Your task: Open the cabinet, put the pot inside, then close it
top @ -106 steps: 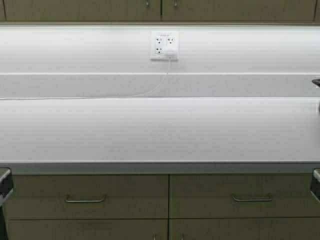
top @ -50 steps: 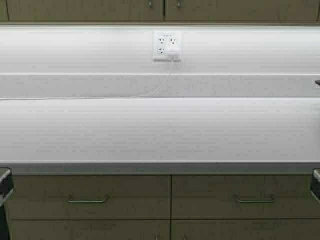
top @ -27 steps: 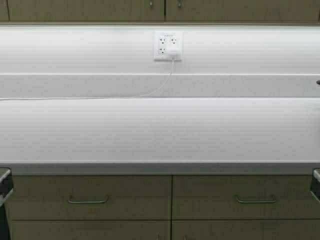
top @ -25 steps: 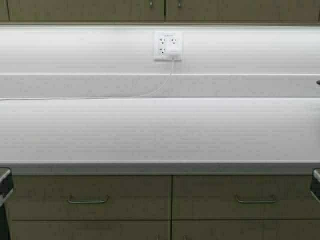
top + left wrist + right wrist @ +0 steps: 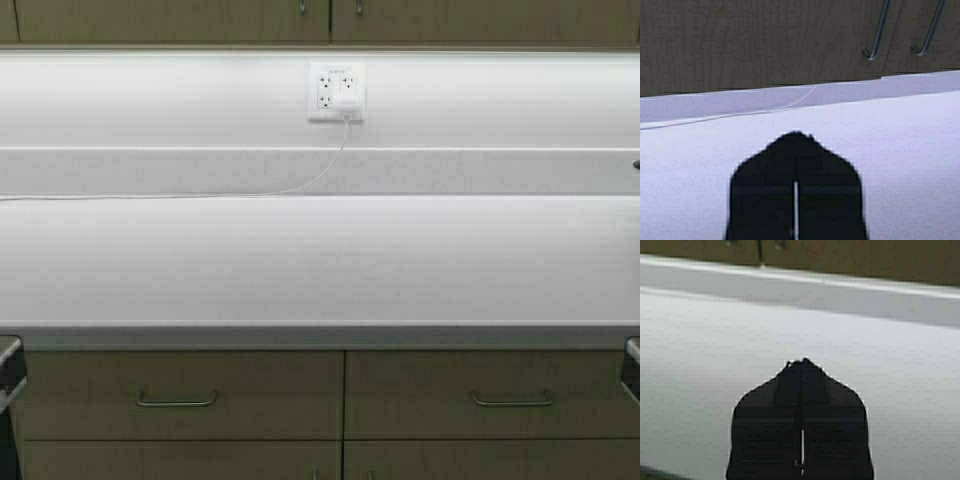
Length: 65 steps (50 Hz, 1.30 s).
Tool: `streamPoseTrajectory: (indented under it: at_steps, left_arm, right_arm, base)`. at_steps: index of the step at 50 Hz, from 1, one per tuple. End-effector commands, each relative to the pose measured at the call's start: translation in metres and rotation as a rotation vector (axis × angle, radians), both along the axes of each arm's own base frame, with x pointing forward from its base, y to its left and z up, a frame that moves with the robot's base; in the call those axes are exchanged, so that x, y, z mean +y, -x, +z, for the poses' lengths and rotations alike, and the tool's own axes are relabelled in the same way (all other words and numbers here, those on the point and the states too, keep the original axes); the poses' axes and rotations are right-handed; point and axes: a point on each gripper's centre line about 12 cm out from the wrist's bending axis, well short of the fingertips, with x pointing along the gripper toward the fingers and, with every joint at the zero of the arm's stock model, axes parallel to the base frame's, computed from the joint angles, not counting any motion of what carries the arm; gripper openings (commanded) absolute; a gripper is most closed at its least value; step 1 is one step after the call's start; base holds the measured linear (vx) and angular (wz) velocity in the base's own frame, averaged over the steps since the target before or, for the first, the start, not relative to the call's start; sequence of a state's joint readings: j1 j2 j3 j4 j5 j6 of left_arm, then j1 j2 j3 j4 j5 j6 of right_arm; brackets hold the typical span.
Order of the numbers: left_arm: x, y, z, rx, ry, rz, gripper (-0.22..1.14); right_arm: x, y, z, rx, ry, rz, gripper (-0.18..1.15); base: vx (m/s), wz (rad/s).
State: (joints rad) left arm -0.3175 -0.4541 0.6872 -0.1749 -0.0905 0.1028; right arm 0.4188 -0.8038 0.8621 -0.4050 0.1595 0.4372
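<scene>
I see the white countertop [image 5: 320, 260] filling my view; above it, the cabinet [image 5: 180, 20] shows only its doors' lower edge, both shut. Against two seconds back, the outlet [image 5: 337, 92] above the countertop sits slightly further right: the base has moved, now settled. The left gripper [image 5: 796, 137] and right gripper [image 5: 802, 362] are held in front of the countertop, fingers pressed together, empty. The pot isn't in sight.
</scene>
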Motion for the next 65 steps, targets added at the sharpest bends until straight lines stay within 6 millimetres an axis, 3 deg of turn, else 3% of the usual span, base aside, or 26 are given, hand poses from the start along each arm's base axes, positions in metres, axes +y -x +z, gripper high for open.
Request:
streamPoseTrajectory:
  at_steps: [1, 65]
  left_arm:
    - [0.0004, 0.0023, 0.0103, -0.031, 0.013, 0.0, 0.04]
    - [0.0009, 0.002, 0.011, -0.031, 0.019, 0.003, 0.04]
  right_arm:
    - [0.0018, -0.0001, 0.0044, -0.012, -0.004, 0.007, 0.06]
    - [0.0014, -0.0002, 0.0038, -0.01, -0.003, 0.006, 0.06]
  base:
    - [0.0, 0.0]
    - [0.0, 0.0]
